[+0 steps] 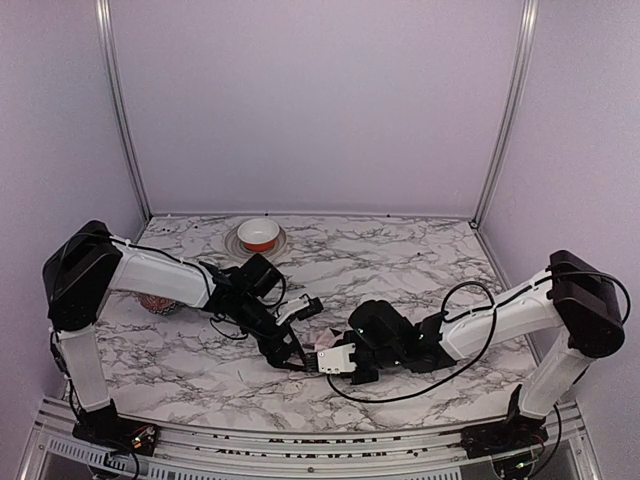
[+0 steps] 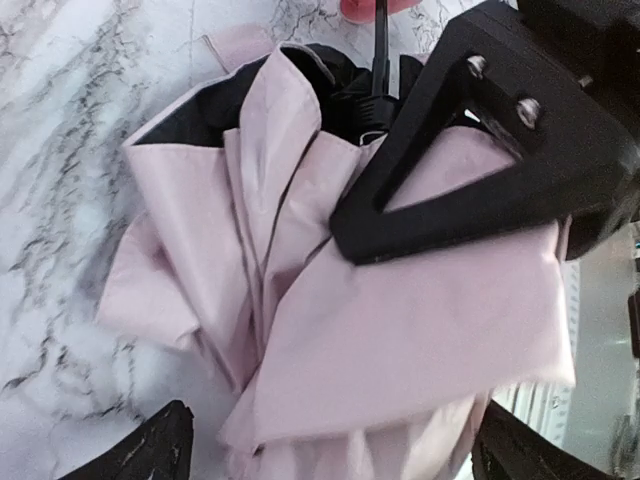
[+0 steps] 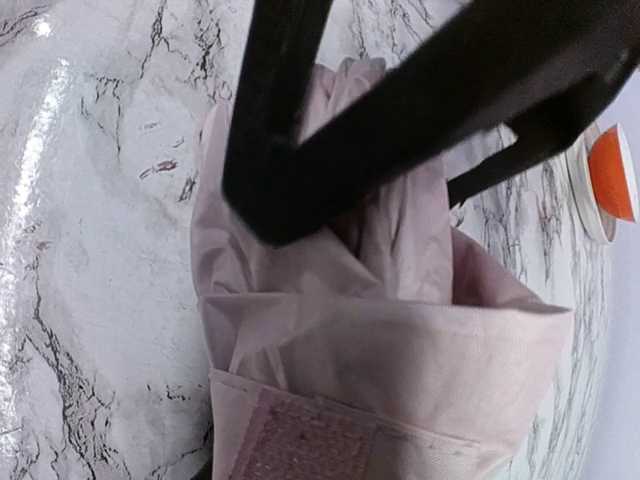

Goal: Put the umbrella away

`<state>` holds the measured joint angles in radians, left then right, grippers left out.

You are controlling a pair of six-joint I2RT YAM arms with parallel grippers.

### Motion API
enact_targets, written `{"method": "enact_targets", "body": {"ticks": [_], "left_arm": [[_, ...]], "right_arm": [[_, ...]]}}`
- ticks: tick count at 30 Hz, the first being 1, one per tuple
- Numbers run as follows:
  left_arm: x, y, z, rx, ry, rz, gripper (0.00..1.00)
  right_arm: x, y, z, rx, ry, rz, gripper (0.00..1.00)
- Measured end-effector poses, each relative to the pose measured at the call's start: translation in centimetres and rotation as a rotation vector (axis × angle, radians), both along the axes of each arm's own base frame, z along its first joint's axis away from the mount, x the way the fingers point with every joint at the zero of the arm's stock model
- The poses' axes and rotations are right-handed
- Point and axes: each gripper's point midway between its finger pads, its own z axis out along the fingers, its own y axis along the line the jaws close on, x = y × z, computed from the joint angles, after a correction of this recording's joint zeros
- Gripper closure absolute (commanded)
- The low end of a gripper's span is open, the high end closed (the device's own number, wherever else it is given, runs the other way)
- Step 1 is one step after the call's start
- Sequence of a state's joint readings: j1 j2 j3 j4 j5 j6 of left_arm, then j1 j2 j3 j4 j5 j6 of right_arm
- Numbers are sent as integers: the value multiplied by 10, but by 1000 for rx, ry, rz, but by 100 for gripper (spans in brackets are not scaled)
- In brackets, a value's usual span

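The umbrella (image 2: 300, 300) is lying on the table (image 2: 60, 150), near the front, between the two arms. Its pink cloth is bunched up in loose folds, and the thin black stick (image 2: 380, 40) is seen poking out at the far end. The left gripper (image 2: 335, 452) is opened wide, with the cloth between its fingers. One finger (image 2: 470, 180) of the right gripper (image 1: 316, 355) is laid on top of the cloth. Its other finger is hidden, so it cannot be told if that gripper is closed on anything.

It looks like the cloth is being gathered up so it can be tied. For that to be done well, the folds should be pushed snug against the stick before the left gripper is closed. The fuzzy strap (image 3: 300, 440) should be kept free, not trapped under the cloth. The stick must not be bent, so the squeeze is best made slowly and softly.
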<state>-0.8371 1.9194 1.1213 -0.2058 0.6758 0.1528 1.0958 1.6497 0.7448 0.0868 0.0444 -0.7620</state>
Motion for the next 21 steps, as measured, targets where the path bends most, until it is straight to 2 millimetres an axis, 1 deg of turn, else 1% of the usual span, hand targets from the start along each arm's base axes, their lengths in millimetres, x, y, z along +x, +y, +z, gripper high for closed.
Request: {"method": "enact_targets", "body": {"ticks": [2,3,5,7,8,10,12,14,16,19,21], "left_arm": [[5,10,8,-28,-84,51,1],[8,17,15,-54,-135,78,1],[11,27,38,-131,-259,119,1],[9,37,66,-215,-387,145,1],[9,41,81,-255,-464,154,3],[4,44,103,-306,-611,150,8],[-7,43,113,-328,-730,115,10],[-26,40,112,-321,-839,46,10],[-40,36,104,-294,-903,-18,9],[-47,31,89,-230,-996,-102,4],[-48,24,77,-176,-1040,-152,1]], "right_arm": [[0,-1,0,-2,7,-5,84],[1,-1,0,-4,18,-9,84],[2,-2,0,-1,51,-14,85],[4,-3,1,6,108,-22,86],[5,-3,1,10,137,-31,86],[8,-2,1,16,210,-43,85],[11,-1,0,19,285,-57,84],[14,0,0,25,368,-68,84],[15,1,-1,33,454,-76,85],[16,2,-3,37,583,-81,85],[15,4,-4,39,643,-77,85]]}}
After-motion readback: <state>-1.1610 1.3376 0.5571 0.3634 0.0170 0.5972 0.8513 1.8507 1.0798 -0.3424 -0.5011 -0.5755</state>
